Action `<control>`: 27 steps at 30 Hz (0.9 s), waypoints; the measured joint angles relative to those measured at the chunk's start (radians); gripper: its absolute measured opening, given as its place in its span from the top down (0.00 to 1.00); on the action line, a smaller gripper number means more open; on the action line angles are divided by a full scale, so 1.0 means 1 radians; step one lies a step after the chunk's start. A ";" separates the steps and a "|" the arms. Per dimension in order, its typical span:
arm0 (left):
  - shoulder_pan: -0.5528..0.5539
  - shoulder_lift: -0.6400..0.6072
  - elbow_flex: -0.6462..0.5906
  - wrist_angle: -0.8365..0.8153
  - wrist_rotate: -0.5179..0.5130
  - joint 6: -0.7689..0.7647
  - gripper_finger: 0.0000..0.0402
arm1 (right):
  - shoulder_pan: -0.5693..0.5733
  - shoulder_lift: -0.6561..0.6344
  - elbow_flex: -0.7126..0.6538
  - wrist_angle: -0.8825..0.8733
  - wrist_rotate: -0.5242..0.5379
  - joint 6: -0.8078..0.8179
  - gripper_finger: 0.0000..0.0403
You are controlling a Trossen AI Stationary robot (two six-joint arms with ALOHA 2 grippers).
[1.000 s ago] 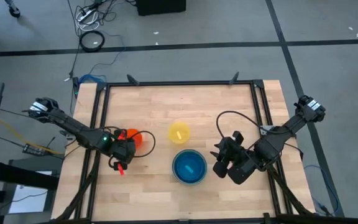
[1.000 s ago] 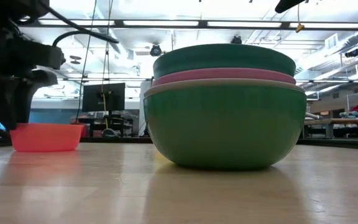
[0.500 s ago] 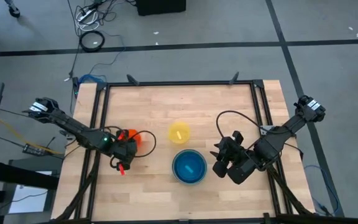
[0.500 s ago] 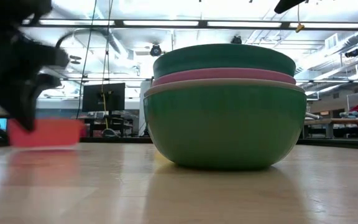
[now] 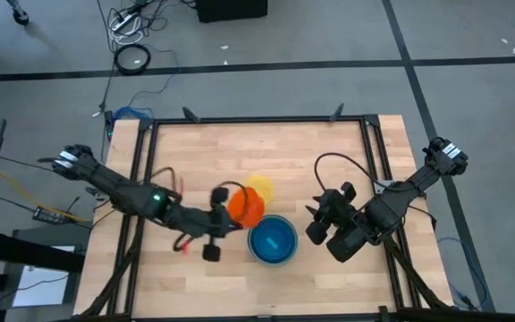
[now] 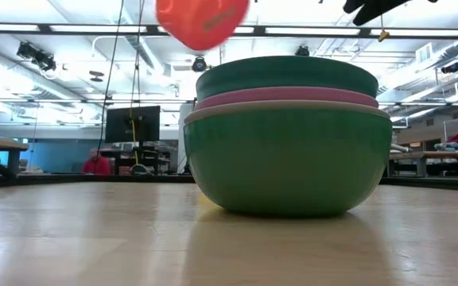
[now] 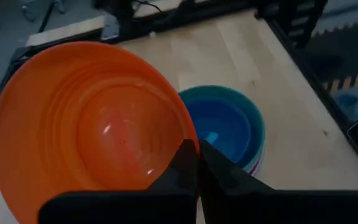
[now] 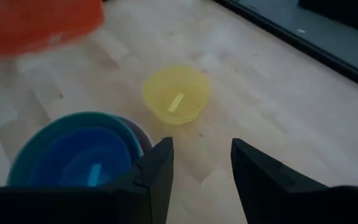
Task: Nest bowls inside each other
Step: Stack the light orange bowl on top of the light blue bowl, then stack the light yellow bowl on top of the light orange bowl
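Left claw (image 5: 224, 217), clamped on the round orange plastic bowl (image 5: 246, 206), holds it aloft just beside the nested stack (image 5: 272, 240); right claw (image 5: 322, 221) waits open beyond the stack.

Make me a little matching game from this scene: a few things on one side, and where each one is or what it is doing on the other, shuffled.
Things:
1. orange bowl
2. yellow bowl
3. stack of bowls
4. right gripper

States:
A. open and empty, waiting beside the stack
B. alone on the table, untouched
C. lifted off the table, pinched by the left gripper
D. several nested together, a blue one innermost

Pairs: 1-C, 2-B, 3-D, 4-A
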 joint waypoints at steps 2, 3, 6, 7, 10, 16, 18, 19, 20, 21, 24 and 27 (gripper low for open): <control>0.008 0.068 0.032 0.020 0.024 0.023 0.99 | 0.014 0.000 0.000 -0.018 0.017 0.024 0.63; 0.013 0.102 0.040 0.042 0.046 0.024 0.99 | 0.022 0.000 0.000 -0.020 0.026 0.034 0.63; 0.026 0.198 0.057 0.092 0.107 0.019 0.99 | 0.050 0.000 0.000 -0.022 0.051 0.050 0.63; 0.028 0.228 0.065 0.094 0.112 0.015 0.99 | 0.060 -0.001 0.000 -0.025 0.058 0.060 0.63; 0.033 0.292 0.090 0.098 0.130 0.002 0.99 | 0.078 -0.001 0.000 -0.040 0.064 0.090 0.63; 0.035 0.366 0.144 0.105 0.225 -0.036 0.94 | 0.090 -0.001 0.000 -0.056 0.065 0.109 0.63; 0.035 0.372 0.157 0.105 0.234 -0.053 0.90 | 0.089 -0.001 0.000 -0.056 0.065 0.109 0.63; 0.035 0.372 0.162 0.107 0.241 -0.059 0.87 | 0.089 -0.001 0.000 -0.056 0.065 0.109 0.63; 0.035 0.372 0.166 0.109 0.245 -0.065 0.86 | 0.089 -0.001 0.000 -0.056 0.065 0.109 0.63; 0.035 0.372 0.167 0.109 0.250 -0.075 0.84 | 0.089 -0.001 0.000 -0.056 0.065 0.109 0.63; 0.035 0.373 0.176 0.101 0.254 -0.090 0.80 | 0.089 -0.001 0.000 -0.056 0.064 0.109 0.63; 0.035 0.373 0.191 0.091 0.267 -0.112 0.77 | 0.089 -0.001 0.000 -0.056 0.060 0.109 0.63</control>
